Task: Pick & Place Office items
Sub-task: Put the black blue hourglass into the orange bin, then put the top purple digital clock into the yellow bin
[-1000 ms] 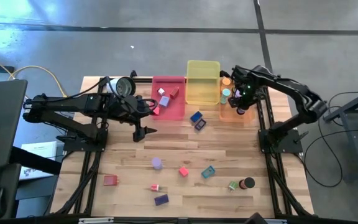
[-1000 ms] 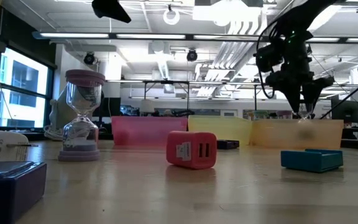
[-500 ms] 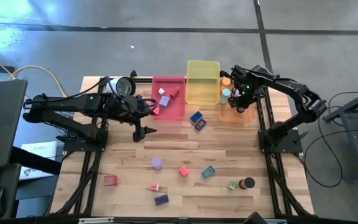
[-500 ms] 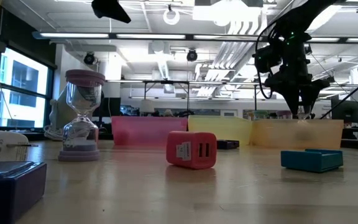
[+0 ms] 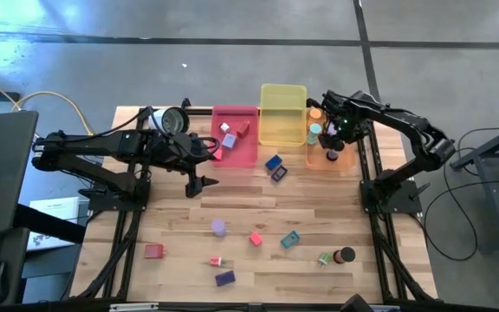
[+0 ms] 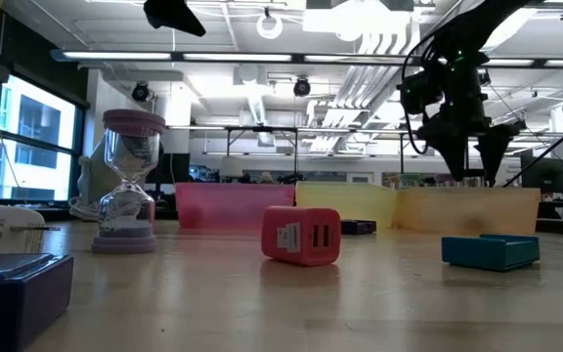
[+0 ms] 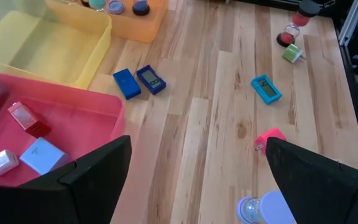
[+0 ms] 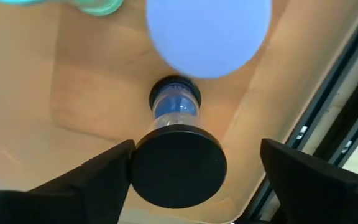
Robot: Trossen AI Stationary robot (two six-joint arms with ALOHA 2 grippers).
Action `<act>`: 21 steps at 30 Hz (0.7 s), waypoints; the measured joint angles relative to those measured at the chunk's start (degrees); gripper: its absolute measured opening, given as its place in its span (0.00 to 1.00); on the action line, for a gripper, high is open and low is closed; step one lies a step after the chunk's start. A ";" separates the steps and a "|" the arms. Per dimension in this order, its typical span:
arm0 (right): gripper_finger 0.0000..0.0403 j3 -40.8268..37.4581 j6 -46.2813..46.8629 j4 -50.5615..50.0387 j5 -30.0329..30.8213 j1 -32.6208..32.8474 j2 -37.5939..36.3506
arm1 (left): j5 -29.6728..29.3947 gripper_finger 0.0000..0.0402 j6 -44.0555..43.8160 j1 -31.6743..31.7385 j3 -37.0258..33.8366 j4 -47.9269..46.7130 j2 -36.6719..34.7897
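A: Three trays are seen in the high view at the table's far edge: a pink tray point(image 5: 248, 152), a yellow tray point(image 5: 281, 90) and an orange tray point(image 5: 319, 159). The right gripper point(image 5: 333, 149) is placed over the orange one.

B: In the right wrist view its fingers point(image 8: 79, 186) are spread wide, with nothing between them; a black-capped hourglass piece point(image 8: 178, 163) is shown standing on the tray floor, beside a blurred lavender cap point(image 8: 209, 34).

A: That piece is seen from above beside the arm. The left gripper point(image 5: 201, 183) is held near the pink tray, fingers apart and empty.

B: Its wrist view reveals pieces inside the pink tray: a red block point(image 7: 28, 119) and a pale blue block point(image 7: 43, 154). Two blue blocks point(image 7: 138, 81) are shown on the wood beside it.

A: From table height a pink hourglass point(image 6: 130, 181) is seen standing upright, and a red block point(image 6: 301, 235) lies near it.
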 joint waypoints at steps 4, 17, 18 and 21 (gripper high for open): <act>0.86 0.00 1.11 -0.49 1.38 0.00 -0.06 | 0.00 0.90 0.00 0.00 0.00 0.00 0.00; 0.86 1.80 1.36 -0.92 1.40 0.92 -8.41 | 0.02 0.90 -0.41 0.00 0.00 0.07 0.00; 0.86 2.31 1.19 -0.95 1.37 0.92 -9.23 | 0.03 0.90 -0.66 0.00 0.00 0.07 0.00; 0.86 3.60 -1.03 -0.93 0.86 1.04 -11.89 | 0.04 0.90 -1.62 0.00 0.00 0.07 0.00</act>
